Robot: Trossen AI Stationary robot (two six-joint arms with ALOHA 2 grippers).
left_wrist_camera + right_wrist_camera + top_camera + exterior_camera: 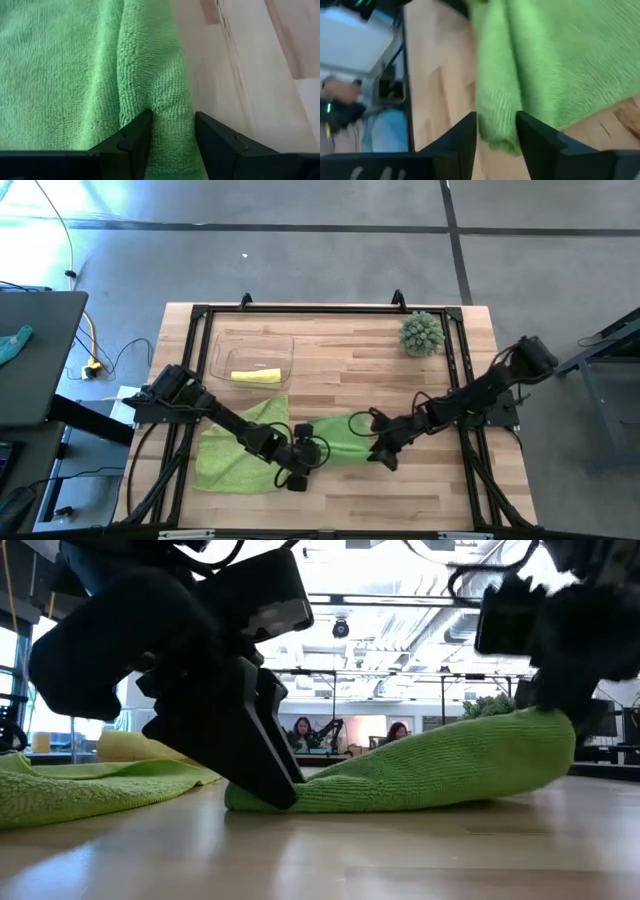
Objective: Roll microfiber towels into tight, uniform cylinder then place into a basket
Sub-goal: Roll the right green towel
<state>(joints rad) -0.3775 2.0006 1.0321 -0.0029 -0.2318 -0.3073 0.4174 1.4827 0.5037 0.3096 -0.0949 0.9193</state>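
High view: both grippers (apparently pinching) flank the folded green towel [335, 442].

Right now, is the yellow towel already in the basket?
Yes, in the high view the yellow towel lies rolled inside the clear basket at the table's back left.

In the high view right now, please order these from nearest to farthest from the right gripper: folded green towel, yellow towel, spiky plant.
From the right gripper:
1. Folded green towel, between its fingers.
2. Spiky plant, at the table's far edge.
3. Yellow towel, inside the basket, on the left arm's side.
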